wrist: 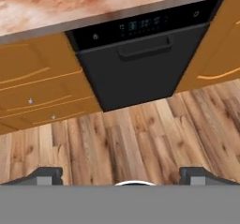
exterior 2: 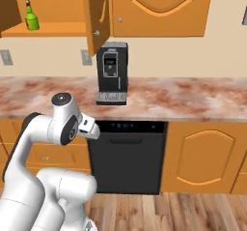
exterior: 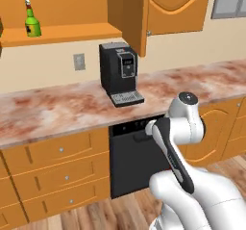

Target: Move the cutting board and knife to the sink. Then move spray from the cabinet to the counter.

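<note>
- Spread wide and grasping nothing, the gripper (wrist: 123, 175) is pointing down at the wooden floor (wrist: 140, 134) in the hand view, its two dark fingertips (wrist: 44, 175) standing far apart at the bottom edge.
- Beyond them, a black dishwasher (wrist: 136, 63) is sitting beneath the edge of the marbled worktop (wrist: 70, 7), flanked by orange drawers (wrist: 42, 87).
- Up in the open wall cabinet (exterior: 129, 17), the green spray (exterior: 32, 21) is standing upright on the inner shelf (exterior: 67, 32), well apart from the arm; the right base view is showing the same bottle (exterior 2: 31, 16) at the upper left.
- The cabinet door (exterior 2: 99, 15) is hanging open, edge-on to the cameras, just above a black coffee machine (exterior: 118, 72) that is standing on the worktop (exterior: 57, 106) against the wall.
- The white arm (exterior: 180, 128) is folding in front of the dishwasher (exterior: 134, 157), its elbow raised level with the worktop edge.
</note>
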